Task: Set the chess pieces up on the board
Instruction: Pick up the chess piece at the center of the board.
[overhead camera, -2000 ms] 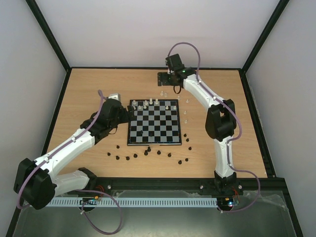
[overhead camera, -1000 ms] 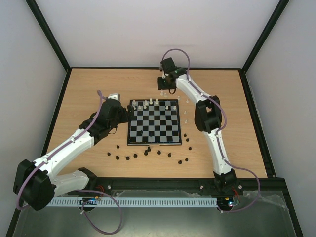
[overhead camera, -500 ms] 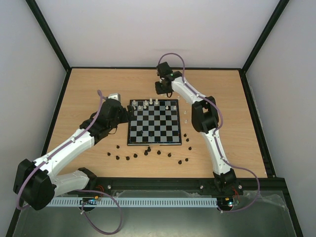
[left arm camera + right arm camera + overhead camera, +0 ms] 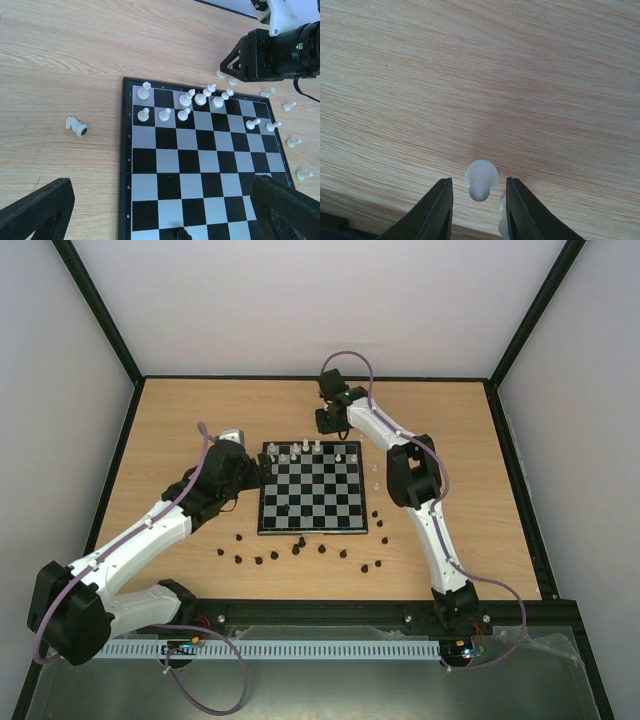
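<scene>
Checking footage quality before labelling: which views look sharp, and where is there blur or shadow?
Top external: even light, no glare, pieces tiny. Left wrist: board sharp, fingers blurred at the bottom corners. Right wrist: table grain crisp, pawn soft, a faint shadow above it.

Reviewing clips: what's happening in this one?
The right end effector is at the table beyond the far edge of the board, fingers either side of a white piece without touching it. The left end effector hovers open at its left side. White pieces stand on the far rows; black pieces wait off the near edge.
</scene>
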`<state>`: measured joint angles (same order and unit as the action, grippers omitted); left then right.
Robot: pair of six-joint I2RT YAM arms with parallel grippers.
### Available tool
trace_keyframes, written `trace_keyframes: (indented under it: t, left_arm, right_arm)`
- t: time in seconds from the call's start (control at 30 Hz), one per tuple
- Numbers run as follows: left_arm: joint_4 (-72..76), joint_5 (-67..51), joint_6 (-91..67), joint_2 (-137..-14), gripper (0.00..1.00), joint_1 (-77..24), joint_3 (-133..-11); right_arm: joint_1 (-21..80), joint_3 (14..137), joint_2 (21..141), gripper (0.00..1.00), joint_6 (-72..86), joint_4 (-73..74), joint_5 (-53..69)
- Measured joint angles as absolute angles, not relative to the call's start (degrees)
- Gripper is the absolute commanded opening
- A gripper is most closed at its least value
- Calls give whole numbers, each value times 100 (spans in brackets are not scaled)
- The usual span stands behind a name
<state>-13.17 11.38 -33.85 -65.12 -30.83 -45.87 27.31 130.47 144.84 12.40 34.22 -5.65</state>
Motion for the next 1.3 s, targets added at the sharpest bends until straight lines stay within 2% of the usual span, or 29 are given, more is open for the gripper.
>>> trace_keyframes:
  t: [0.4,0.53,1.0,1.3]
  left_arm:
    - [-1315,1140,-3385,-6525,99,-3083,-4587]
    - [-1315,1140,-3385,-6545,99,-3083,-4587]
    - [-1293,1140,-3385,-6589,100,-3083,-4587]
    - [-1275,1142,-3385,-6600,99,-3083,-4587]
  right_arm:
    - [2731,13045,14532,15,1219,3435,-556]
    - [2731,13045,14532,7,1210,3433,-548]
    - [2731,13023,14455,2,1219,3400,-473]
    - [2808,11531,12827,2,1240,3249,-534]
